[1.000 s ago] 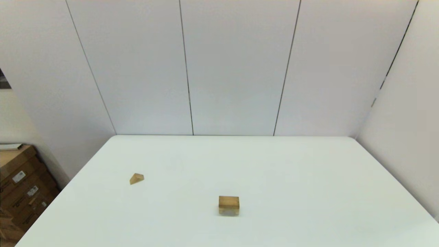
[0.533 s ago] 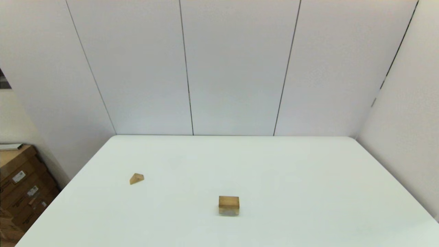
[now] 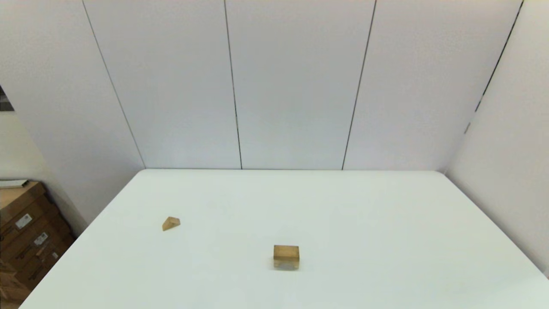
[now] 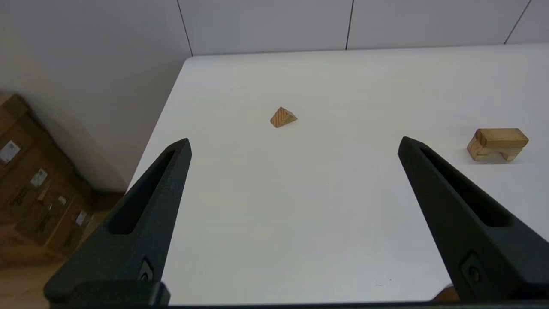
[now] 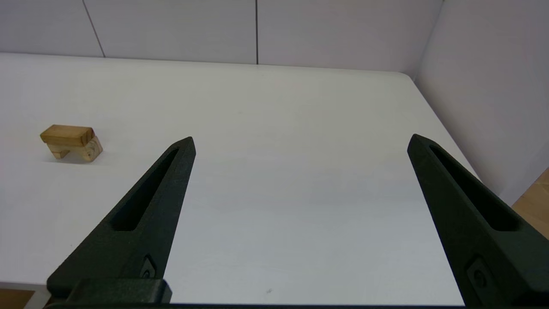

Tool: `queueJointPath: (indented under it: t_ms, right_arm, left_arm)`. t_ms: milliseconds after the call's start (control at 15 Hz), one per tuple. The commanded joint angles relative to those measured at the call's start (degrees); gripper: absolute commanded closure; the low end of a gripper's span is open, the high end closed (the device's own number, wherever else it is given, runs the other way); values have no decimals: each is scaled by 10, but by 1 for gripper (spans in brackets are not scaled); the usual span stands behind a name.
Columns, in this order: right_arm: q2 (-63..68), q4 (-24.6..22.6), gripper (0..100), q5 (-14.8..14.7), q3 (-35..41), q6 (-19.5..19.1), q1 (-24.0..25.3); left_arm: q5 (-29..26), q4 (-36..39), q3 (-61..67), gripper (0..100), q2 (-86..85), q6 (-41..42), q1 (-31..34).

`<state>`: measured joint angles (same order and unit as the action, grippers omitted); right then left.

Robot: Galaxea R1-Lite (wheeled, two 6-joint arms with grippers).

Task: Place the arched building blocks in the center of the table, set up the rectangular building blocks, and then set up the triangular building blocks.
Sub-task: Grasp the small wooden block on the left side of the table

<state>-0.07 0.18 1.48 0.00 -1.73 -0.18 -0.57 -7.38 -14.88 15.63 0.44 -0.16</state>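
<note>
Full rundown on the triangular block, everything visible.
The triangular block is a small tan wooden wedge, the smallest piece on the white table. Its near end face shows nested striped grain in the left wrist view. It lies on the tabletop, peak upward, on the robot's left side near the table's left edge. Nothing touches it but the table. It sits well apart from the two stacked blocks near the centre. No gripper is near it.

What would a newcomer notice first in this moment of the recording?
A two-block stack near the middle of the white table: the rectangular block lies flat on the arched block. The triangular block lies alone to its left. Both arms sit back at the near edge, left gripper and right gripper open and empty.
</note>
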Motion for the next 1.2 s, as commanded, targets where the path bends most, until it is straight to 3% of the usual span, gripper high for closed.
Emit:
queueJointPath:
  t_ms: [67,400,733,933,1200]
  right_arm:
    - [0,0,0,0,1,0,0]
    - [0,0,0,0,1,0,0]
    - [0,0,0,0,1,0,0]
    - [0,0,0,0,1,0,0]
    - [0,0,0,0,1,0,0]
  left_arm:
    - [3,-70,-230,0,342,-2,31]
    - [2,-184,-450,0,591,35,81]
    - [3,-330,-618,0,796,232,160]
    - [1,-352,-707,0,915,265,162]
    - [0,-353,-785,0,1043,386,162]
